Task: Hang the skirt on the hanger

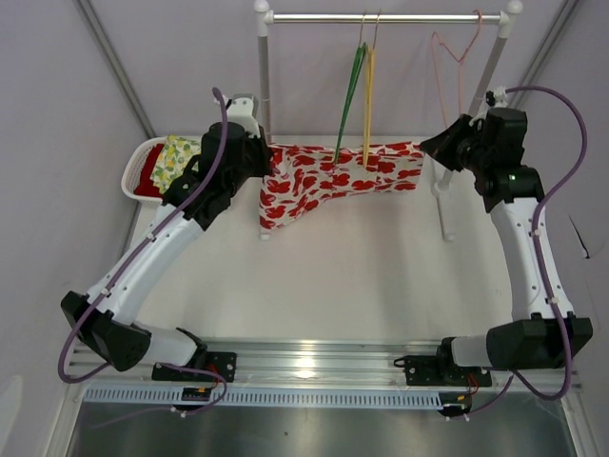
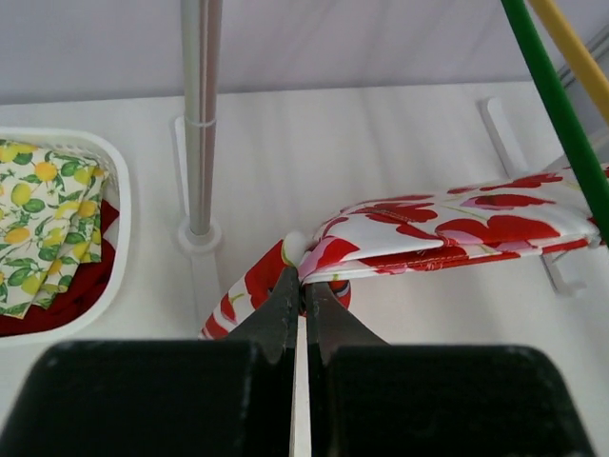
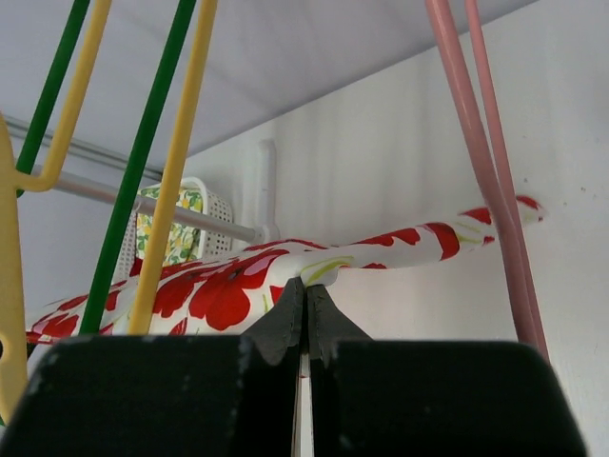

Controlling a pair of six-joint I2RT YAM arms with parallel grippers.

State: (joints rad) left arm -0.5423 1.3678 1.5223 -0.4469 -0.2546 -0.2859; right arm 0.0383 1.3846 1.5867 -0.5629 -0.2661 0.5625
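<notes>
Two grippers on it, both clamped tight | left gripper (image 2: 303, 283) jaws pinching the left edge of the white skirt with red flower print (image 1: 328, 176) | right gripper (image 3: 304, 286) pinching its right edge | skirt stretched mid-frame under the silver metal rail (image 1: 381, 17), crossing the thin green hanger (image 1: 350, 95) and yellow hanger (image 1: 367, 105)

The counter (image 1: 362, 276) is white and flat. A white basket (image 1: 128, 176) sits on its far left corner. Inside is a lemon cloth (image 1: 176, 157) on top of a red cloth (image 1: 147, 188). A clothes rack (image 1: 264, 95) stands on the counter at the back. A silver rail (image 1: 314, 367) runs along the near edge. One corner of the skirt (image 1: 333, 176) hangs low by the rack's foot; I cannot tell if it touches the counter.
</notes>
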